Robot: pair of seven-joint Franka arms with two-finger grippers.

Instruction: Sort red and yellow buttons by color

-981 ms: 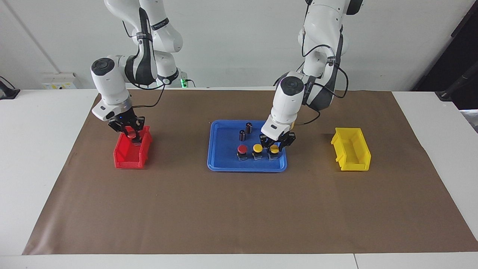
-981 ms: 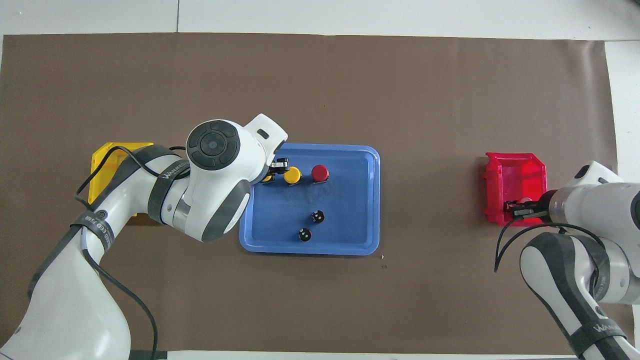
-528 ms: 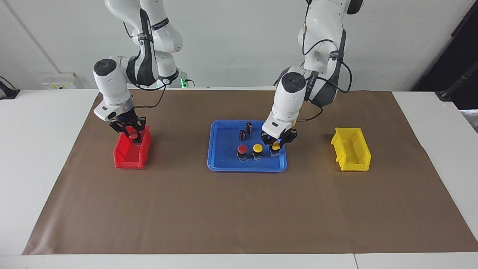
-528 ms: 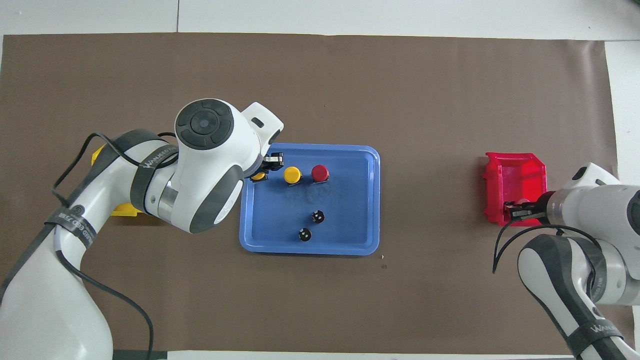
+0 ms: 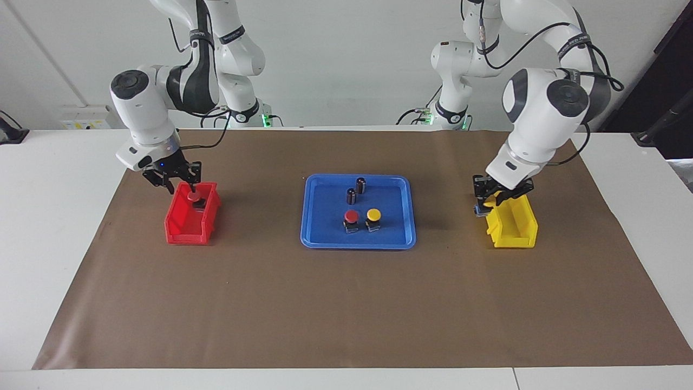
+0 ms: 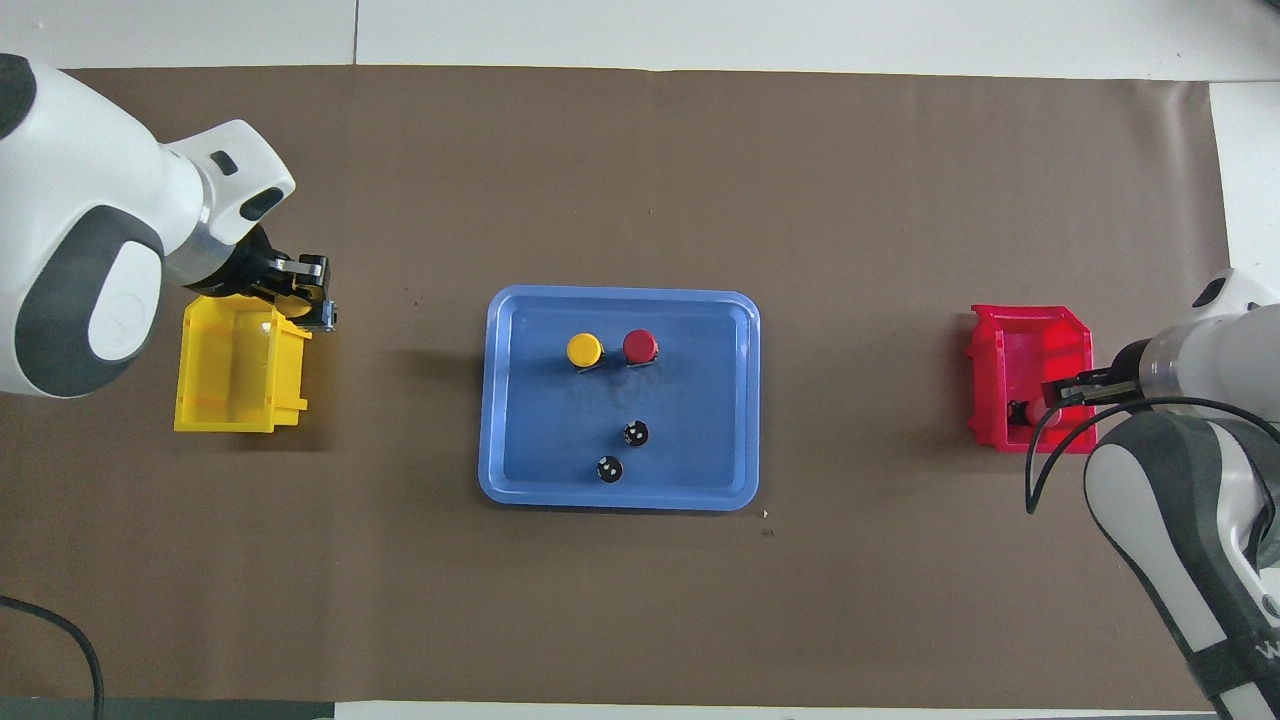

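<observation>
Right gripper (image 5: 174, 181) loosens above the red plastic bin (image 5: 178, 230), red domed button (image 5: 193, 196) directly beneath; left gripper (image 5: 495, 196) clamps a yellow button over my yellow bin (image 5: 514, 230).

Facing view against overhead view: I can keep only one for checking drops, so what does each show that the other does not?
Only facing: height. The right end effector hangs above the binned red button lying in the red bin. The left end effector holds the held button over the yellow bin edge. Both arms show up to their bases.
Only overhead: the two cylinders' tops.
Both: the blue tray with the tray red button, the tray yellow button and the cylinders, plus both bins.
</observation>
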